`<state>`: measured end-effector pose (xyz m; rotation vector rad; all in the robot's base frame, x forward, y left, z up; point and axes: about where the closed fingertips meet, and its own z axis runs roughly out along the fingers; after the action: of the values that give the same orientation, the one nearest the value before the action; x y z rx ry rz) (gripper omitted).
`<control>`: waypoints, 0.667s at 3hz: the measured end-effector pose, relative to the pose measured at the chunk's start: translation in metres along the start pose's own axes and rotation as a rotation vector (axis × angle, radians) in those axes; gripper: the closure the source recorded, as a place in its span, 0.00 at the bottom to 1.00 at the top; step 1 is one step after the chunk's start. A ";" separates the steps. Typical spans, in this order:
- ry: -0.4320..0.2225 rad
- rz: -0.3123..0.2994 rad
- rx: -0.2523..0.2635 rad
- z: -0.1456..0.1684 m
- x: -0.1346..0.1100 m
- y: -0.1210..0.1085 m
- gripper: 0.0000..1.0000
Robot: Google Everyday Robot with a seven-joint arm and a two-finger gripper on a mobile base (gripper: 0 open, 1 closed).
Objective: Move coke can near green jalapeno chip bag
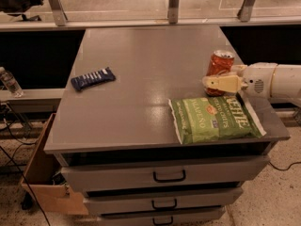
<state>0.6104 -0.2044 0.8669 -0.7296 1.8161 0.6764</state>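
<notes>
The coke can (220, 63), red with a silver top, leans a little near the table's right edge, just behind the green jalapeno chip bag (214, 119). The bag lies flat at the front right of the table. My gripper (214, 78) reaches in from the right on a white arm and is open around the can's lower part. One cream finger (223, 83) crosses in front of the can; the other is hidden behind it. The can's base shows below that finger, close to the bag's far edge.
A dark blue wrapped bar (93, 78) lies at the table's left. The grey table (141, 55) sits over drawers (164, 175). A cardboard box (44, 182) stands on the floor at the left, and a water bottle (9, 81) on a ledge.
</notes>
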 end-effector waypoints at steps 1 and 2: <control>-0.007 -0.015 -0.013 -0.003 -0.002 0.001 0.00; -0.015 -0.033 -0.008 -0.010 -0.010 0.000 0.00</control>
<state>0.6071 -0.2101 0.8794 -0.7561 1.7854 0.6661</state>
